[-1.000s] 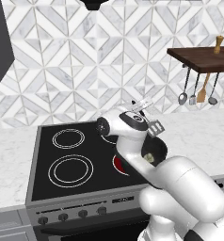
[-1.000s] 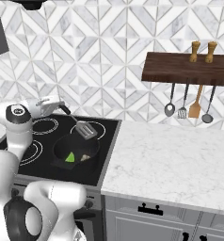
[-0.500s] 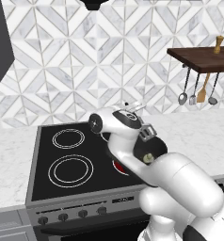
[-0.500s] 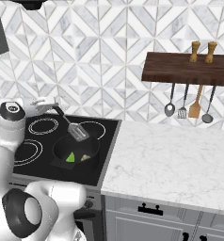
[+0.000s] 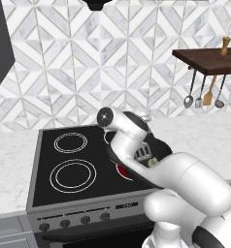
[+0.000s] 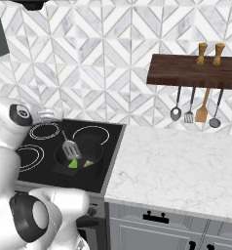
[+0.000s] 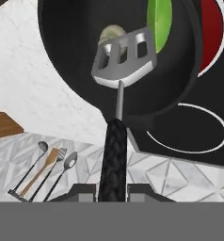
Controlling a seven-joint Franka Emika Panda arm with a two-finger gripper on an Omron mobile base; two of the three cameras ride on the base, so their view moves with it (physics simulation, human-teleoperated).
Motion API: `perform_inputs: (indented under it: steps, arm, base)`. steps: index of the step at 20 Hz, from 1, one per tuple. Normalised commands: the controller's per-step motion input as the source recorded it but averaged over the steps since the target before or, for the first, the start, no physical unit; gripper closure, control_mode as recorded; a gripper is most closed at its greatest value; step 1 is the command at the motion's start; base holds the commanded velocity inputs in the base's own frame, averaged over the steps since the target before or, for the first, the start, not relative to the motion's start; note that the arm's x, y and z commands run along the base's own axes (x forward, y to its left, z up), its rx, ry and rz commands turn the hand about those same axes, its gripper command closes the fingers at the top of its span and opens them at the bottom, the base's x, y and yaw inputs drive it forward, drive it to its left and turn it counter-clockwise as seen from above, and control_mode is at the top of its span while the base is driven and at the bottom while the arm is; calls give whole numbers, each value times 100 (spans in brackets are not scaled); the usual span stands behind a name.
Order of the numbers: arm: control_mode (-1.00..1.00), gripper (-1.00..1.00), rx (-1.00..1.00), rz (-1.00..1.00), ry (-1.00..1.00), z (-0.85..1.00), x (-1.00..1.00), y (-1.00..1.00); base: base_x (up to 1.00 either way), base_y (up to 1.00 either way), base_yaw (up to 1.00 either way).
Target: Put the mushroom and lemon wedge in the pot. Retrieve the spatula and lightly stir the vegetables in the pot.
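Note:
The black pot [image 6: 95, 149] sits on the stove's front right burner. Inside it lie the yellow-green lemon wedge [image 6: 73, 163] and a pale mushroom [image 6: 88, 163]. My gripper [image 7: 113, 190] is shut on the black handle of the spatula [image 7: 125, 55]. Its slotted metal head hangs low inside the pot [image 7: 71, 52], just over the mushroom [image 7: 111, 35] and beside the lemon wedge [image 7: 159, 19]. From the left base camera the spatula head [image 5: 143, 153] shows in the pot [image 5: 162, 147], partly behind my arm. The gripper [image 6: 53, 118] stands up and left of the pot.
A red-glowing burner [image 7: 211, 33] shows under the pot. The other burner rings [image 5: 72, 175] are bare. A marble counter [image 6: 186, 166] lies right of the stove. Above it a wooden shelf [image 6: 193, 73] carries hanging utensils [image 6: 188, 105] and two mills.
The arm has swung over and tipped the spatula downward. Its head has dropped from above the pot's far rim to inside the pot, over the vegetables.

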Motion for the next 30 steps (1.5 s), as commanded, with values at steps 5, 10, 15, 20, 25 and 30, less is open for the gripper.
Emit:
perform_inputs:
  steps: [5, 10, 15, 20, 25, 30]
  arm:
    - [-100, 100, 13, 0, 0, -41, 0, -1]
    - [-100, 100, 0, 0, 0, -8, 0, -1]
    - [-100, 100, 1, 0, -4, -51, 1, -19]
    - [-100, 100, 6, 0, -7, -55, 9, -22]
    - [-100, 100, 14, 1, -15, -6, 7, -4]
    - [-100, 100, 22, 9, -7, 0, 16, 0]
  base:
    - [0, 0, 0]
    - [0, 0, 0]
    - [0, 0, 0]
    - [0, 0, 0]
    - [0, 0, 0]
    - [0, 0, 0]
